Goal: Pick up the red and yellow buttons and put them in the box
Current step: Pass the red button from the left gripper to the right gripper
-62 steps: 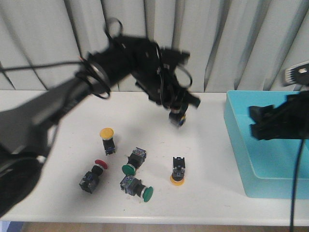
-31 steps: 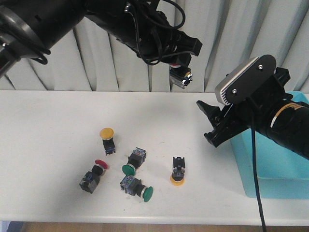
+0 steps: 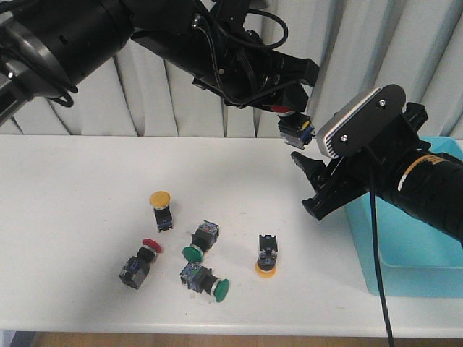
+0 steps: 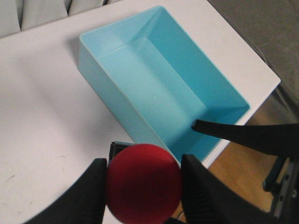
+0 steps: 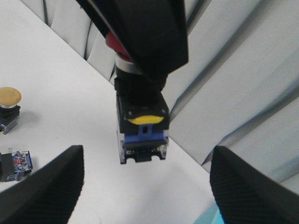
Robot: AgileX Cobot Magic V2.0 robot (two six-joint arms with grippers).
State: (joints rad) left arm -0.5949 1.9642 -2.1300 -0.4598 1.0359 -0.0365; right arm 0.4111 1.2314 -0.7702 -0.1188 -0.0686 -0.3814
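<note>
My left gripper [image 3: 293, 119] is shut on a red button [image 3: 296, 131], cap up and black-and-blue body hanging, high above the table just left of the box [image 3: 359, 235]. In the left wrist view the red cap [image 4: 143, 182] sits between the fingers [image 4: 96, 186], with the light-blue box [image 4: 163, 79] below. My right gripper [image 3: 307, 186] is open and empty, just under and right of the held button [image 5: 140, 126]. On the table are an upright yellow button [image 3: 160, 206], a red button on its side [image 3: 141, 262] and a yellow button cap-down [image 3: 267, 256].
Two green-capped buttons [image 3: 201, 241] [image 3: 206, 280] lie among the others near the table's front. Grey curtains hang behind. The box stands at the table's right edge, partly covered by my right arm [image 3: 412, 181].
My left gripper has carried the red button up off the table and to the right, close above the right gripper. The right arm swung left from over the box, then held still.
</note>
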